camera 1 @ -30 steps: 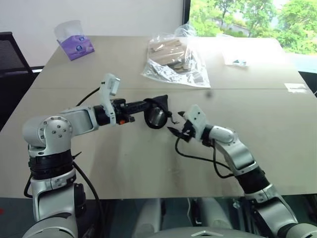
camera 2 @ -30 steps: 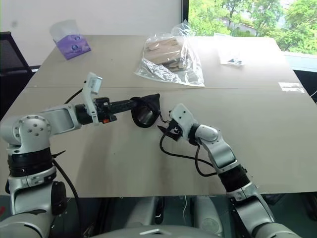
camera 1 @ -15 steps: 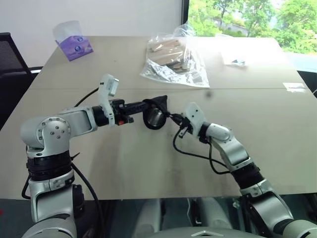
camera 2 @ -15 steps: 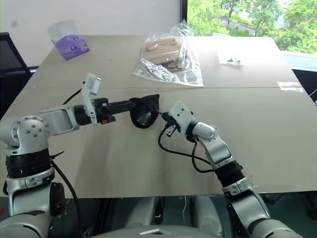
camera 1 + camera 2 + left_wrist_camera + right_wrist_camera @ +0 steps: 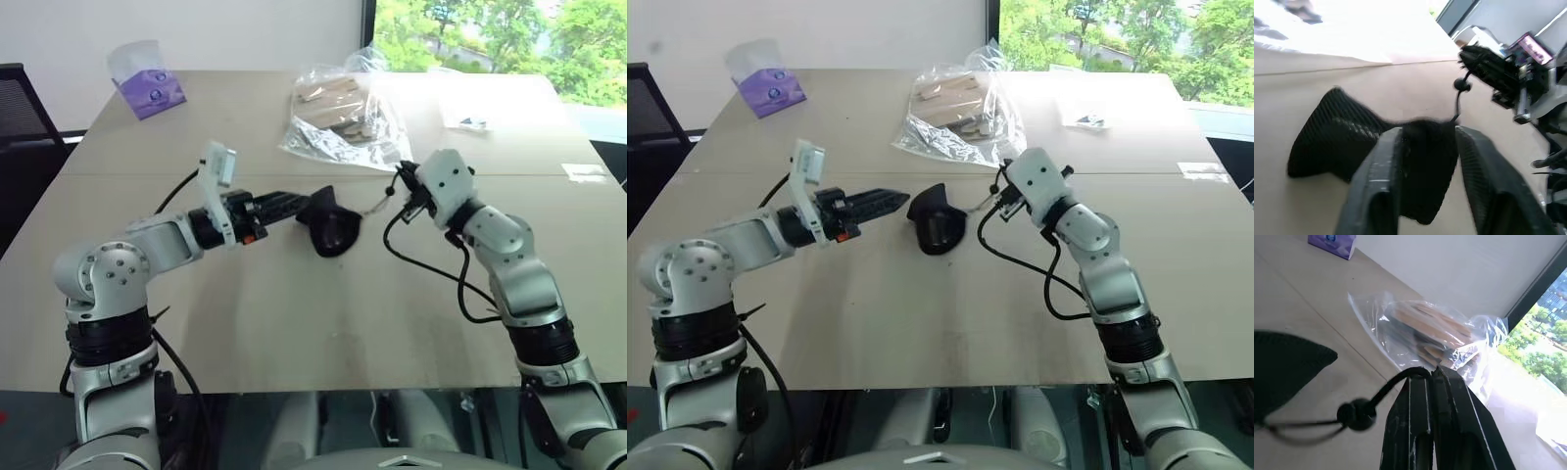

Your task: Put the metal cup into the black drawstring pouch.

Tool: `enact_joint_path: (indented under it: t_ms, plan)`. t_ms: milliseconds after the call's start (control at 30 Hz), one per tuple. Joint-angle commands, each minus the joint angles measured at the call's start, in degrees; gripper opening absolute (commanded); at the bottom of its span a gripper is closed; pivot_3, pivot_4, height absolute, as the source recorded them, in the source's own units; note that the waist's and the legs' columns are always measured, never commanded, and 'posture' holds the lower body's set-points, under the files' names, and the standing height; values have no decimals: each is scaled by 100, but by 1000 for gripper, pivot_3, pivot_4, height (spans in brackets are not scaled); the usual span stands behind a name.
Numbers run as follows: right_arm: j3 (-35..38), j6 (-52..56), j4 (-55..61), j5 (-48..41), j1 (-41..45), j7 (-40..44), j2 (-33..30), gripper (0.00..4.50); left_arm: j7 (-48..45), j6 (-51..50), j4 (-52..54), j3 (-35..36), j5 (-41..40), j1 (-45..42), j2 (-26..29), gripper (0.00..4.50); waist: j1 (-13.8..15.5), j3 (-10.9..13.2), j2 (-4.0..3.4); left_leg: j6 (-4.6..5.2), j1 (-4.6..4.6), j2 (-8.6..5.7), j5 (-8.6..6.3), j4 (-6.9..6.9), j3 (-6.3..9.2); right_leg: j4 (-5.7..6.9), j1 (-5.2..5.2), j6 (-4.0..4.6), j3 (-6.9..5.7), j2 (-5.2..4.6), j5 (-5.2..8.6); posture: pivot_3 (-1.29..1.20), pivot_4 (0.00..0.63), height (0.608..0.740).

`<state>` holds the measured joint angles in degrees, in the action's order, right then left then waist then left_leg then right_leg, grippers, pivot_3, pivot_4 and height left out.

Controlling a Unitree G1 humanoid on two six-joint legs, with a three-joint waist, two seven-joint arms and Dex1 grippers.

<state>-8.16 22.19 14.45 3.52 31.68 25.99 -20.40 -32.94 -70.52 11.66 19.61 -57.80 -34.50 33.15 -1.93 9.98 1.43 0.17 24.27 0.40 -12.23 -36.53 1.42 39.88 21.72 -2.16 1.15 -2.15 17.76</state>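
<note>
Since a second ago the right gripper has risen, drawing the cord; head views show the black drawstring pouch hanging from it above the table. Left wrist: left gripper parted, straddling the pouch without gripping. Right wrist: fingers pinched on the cord. Metal cup presumably inside. Hold steadily, keeping the pouch aloft.

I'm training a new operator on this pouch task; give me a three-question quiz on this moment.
1. True or false: the right gripper is shut on the pouch's cord.
2. How do the left gripper's fingers stand? A) open either side of the black drawstring pouch B) clamped on a cup C) resting on the tissue pack
3. What lies inside the clear plastic bag?

Key: 1 true; 2 A; 3 wooden blocks.
</note>
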Motion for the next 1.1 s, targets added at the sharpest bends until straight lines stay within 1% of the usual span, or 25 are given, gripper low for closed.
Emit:
enact_joint_path:
  t_ms: [33, 200, 333, 500, 633, 667, 733, 867, 900, 933, 967, 1100]
  plan:
    - [118, 202, 760, 26, 395, 127, -216, 0, -186, 173, 260, -153, -223, -327, -2, 3878, 2, 0, 0, 0, 0, -1, 0, -1, 0, -1, -1, 0, -1, 2, 0, 0, 150, 740]
    - [103, 445, 1068, -12, 744, 313, -446, 0, -335, 835, 321, -955, 430, -729, -75, 3878, 14, -1, 1, 0, 1, -4, 0, -1, 1, -2, -2, 0, -1, 5, 0, 0, 150, 740]
    - [62, 501, 1169, -18, 954, 464, -579, 0, -471, 1516, -104, -1523, 1030, -1064, -443, 3878, 52, -1, 1, 1, 7, -5, 0, -6, 2, -3, -1, 0, -4, 13, 0, 0, 150, 740]
    - [-49, 465, 1221, -1, 1082, 631, -700, 0, -767, 2175, -624, -1905, 1540, -1309, -765, 3878, 63, -1, 0, 2, 9, -5, 1, -7, 0, -3, 1, 0, -3, 16, 0, 0, 150, 740]
    - [-143, 415, 1239, 33, 1122, 711, -726, 0, -958, 2443, -960, -1968, 1689, -1476, -1004, 3878, 79, 0, 0, 2, 25, -4, 0, -17, 7, -5, 8, 0, -9, 16, 0, 0, 150, 740]
    - [-160, 421, 1247, 38, 1128, 714, -717, 0, -1016, 2488, -999, -1976, 1707, -1507, -1041, 3642, 87, 0, 0, 3, 29, -4, 0, -22, 10, -5, 8, 0, -12, 16, 0, 0, 150, 740]
    - [-192, 438, 1266, 51, 1140, 721, -703, 0, -1074, 2564, -1065, -1964, 1753, -1555, -1107, 3029, 95, 0, 0, 3, 38, -5, 0, -30, 16, -7, 8, 0, -18, 17, 0, 0, 150, 740]
    - [-242, 473, 1322, 56, 1132, 731, -660, 0, -1303, 2580, -1061, -2038, 1768, -1529, -1115, 1310, 102, 0, 0, 3, 40, -5, 0, -34, 20, -6, 8, 0, -22, 16, 0, 0, 150, 740]
    - [-249, 474, 1328, 57, 1118, 731, -653, 0, -1321, 2582, -1063, -2062, 1786, -1517, -1130, 991, 103, 0, 0, 3, 41, -5, 0, -34, 20, -6, 8, 0, -22, 16, 0, 0, 150, 740]
    - [-252, 476, 1333, 58, 1108, 730, -648, 0, -1335, 2579, -1066, -2069, 1799, -1510, -1146, 383, 103, 0, 0, 3, 40, -5, 0, -34, 21, -6, 8, 0, -23, 17, 0, 0, 150, 740]
    - [-255, 482, 1344, 62, 1102, 728, -643, 0, -1345, 2580, -1068, -2075, 1814, -1504, -1165, 224, 103, 0, 0, 3, 41, -5, 0, -35, 21, -6, 8, 0, -23, 17, 0, 0, 150, 740]
    - [-165, 775, 1478, 22, 1121, 636, -547, 0, -1435, 2619, -1117, -2144, 1913, -1455, -1243, 222, 107, 0, 0, 3, 42, -5, 0, -39, 21, -5, 8, 0, -24, 17, 0, 0, 150, 740]
